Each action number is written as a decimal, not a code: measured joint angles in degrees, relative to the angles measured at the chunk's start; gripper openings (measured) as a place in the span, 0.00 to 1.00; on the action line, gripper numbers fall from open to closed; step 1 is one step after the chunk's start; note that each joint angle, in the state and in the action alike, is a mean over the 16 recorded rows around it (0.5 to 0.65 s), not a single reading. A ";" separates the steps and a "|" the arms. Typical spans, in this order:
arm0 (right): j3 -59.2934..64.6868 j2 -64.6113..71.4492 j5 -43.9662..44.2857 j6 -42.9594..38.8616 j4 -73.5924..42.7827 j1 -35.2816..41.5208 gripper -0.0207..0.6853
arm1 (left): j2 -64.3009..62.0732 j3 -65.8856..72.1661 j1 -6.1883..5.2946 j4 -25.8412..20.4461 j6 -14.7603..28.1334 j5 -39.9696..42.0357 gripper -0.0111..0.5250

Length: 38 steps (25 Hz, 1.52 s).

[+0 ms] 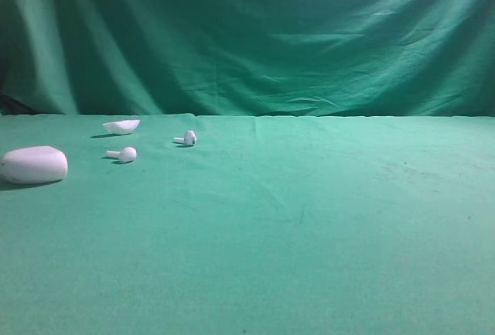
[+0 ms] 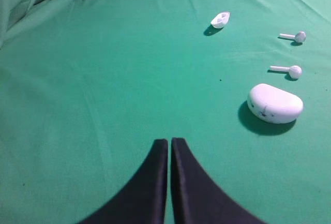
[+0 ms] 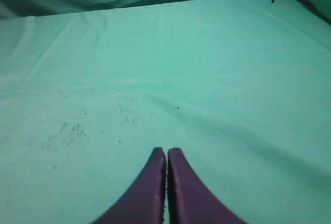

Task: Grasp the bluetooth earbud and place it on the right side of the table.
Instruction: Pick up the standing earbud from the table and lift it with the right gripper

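Observation:
The bluetooth earbud, tiny and white with a dark spot on its head, lies on the green table at the left rear. In the left wrist view the earbud lies far off at the upper right. My left gripper is shut and empty, hovering over bare cloth well short of the earbud. My right gripper is also shut with nothing in it, above bare green cloth. Neither gripper shows in the exterior high view.
A twin plain earbud lies left of the spotted one. The white pebble-shaped case sits at the far left. A small white shell-like piece rests behind them. Green backdrop closes the rear.

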<state>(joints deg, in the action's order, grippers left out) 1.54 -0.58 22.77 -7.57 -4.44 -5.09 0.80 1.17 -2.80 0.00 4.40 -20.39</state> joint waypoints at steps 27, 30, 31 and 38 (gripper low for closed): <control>-0.27 0.08 -12.86 0.44 1.78 0.00 0.03 | 0.00 0.00 0.00 0.00 0.00 0.00 0.02; -2.16 1.09 -16.59 1.63 2.51 0.00 0.03 | 0.00 0.00 0.00 0.00 0.00 0.00 0.02; -3.26 1.81 -17.32 2.10 2.78 0.00 0.03 | 0.00 0.00 0.00 0.00 0.00 0.00 0.02; -15.67 12.36 -13.25 5.78 3.91 0.00 0.03 | 0.00 0.00 0.00 0.00 0.00 0.00 0.02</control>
<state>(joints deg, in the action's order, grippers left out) -14.12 11.78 9.52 -1.79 -0.52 -5.09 0.80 1.17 -2.80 0.00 4.40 -20.39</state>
